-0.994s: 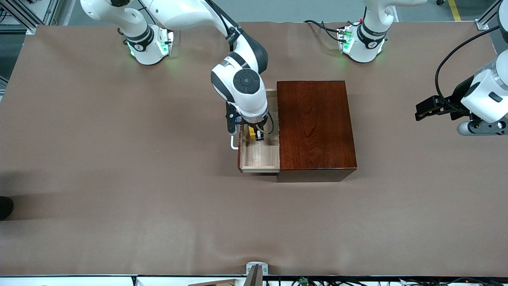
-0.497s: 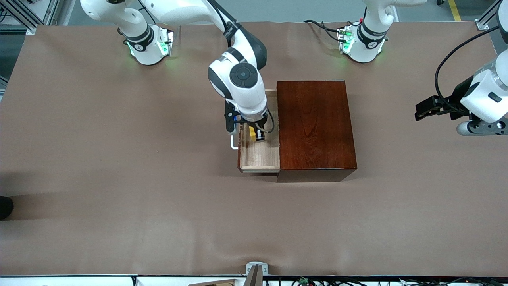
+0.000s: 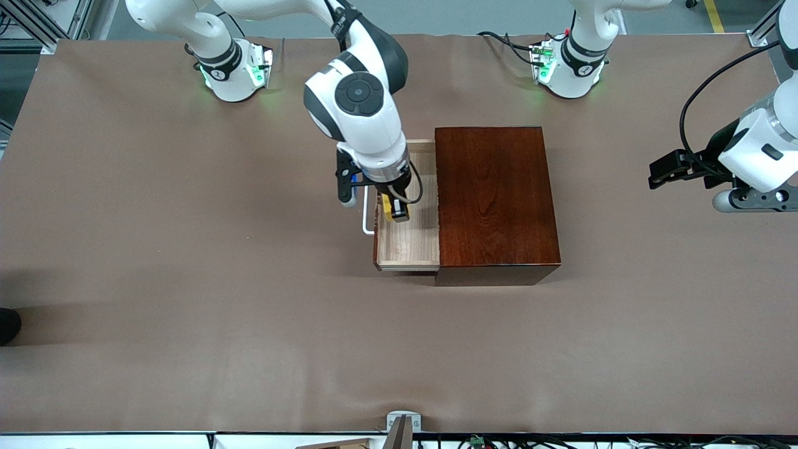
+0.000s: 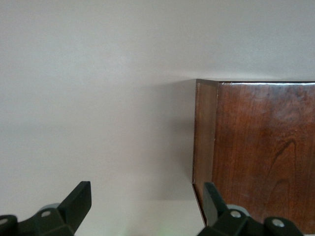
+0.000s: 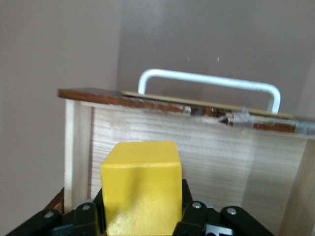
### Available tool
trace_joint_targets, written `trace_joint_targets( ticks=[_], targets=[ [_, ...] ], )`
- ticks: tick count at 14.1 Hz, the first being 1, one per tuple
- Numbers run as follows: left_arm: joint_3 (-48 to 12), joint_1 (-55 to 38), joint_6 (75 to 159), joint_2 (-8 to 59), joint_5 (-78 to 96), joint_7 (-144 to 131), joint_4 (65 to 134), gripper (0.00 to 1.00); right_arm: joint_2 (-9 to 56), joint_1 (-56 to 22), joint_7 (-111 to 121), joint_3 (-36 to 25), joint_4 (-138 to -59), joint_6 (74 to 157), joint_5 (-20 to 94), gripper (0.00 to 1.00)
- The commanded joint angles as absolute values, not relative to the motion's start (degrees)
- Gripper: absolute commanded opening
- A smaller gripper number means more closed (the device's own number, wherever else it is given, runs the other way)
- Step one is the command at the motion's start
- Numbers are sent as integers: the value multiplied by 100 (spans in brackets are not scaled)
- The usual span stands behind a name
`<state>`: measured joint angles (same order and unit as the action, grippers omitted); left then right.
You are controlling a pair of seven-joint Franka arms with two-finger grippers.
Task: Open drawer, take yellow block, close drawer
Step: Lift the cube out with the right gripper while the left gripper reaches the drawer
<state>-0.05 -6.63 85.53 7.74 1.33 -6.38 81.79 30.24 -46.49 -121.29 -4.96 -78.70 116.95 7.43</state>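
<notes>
The drawer [image 3: 408,249] of pale wood stands pulled out of the dark reddish-brown box [image 3: 495,199] toward the right arm's end of the table, its white handle [image 3: 365,218] on its front. My right gripper [image 3: 398,212] is shut on the yellow block [image 3: 396,209] and holds it above the open drawer. In the right wrist view the yellow block [image 5: 141,187] sits between the fingers, with the drawer's front wall [image 5: 206,157] and handle [image 5: 209,81] past it. My left gripper [image 3: 670,169] is open and empty, in the air at the left arm's end of the table, where the arm waits.
The box's dark wood corner [image 4: 256,142] shows in the left wrist view, past my open left gripper [image 4: 147,204]. Bare brown table cover [image 3: 187,280] surrounds the box. The arm bases stand along the table's edge farthest from the front camera.
My right gripper has risen out of the drawer with the yellow block in it and shifted slightly toward the drawer's handle. The left arm has hardly moved.
</notes>
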Motion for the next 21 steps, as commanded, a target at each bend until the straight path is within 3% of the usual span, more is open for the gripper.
trace_joint_targets(
  ticks=[1,4,8,14,21],
  targets=[
    [-79,-703,8525,677,105,-641,8218,100,2814,-4317,-11306,-439,-7752,11225,712,0],
    [-202,-721,8543,712,132,-659,8209,100,2550,-3948,-10024,-431,-7839,10654,729,0],
    [-360,-870,8569,773,167,-668,8209,100,2041,-3438,-8626,-422,-8479,10538,808,0],
    [-1229,-1089,8894,914,97,-668,8218,100,1407,-2603,-6454,-431,-9483,10521,817,0],
    [-1318,-2485,9614,1528,-96,-642,8191,100,1318,-1794,-4187,-439,-9729,10117,817,0]
  ],
)
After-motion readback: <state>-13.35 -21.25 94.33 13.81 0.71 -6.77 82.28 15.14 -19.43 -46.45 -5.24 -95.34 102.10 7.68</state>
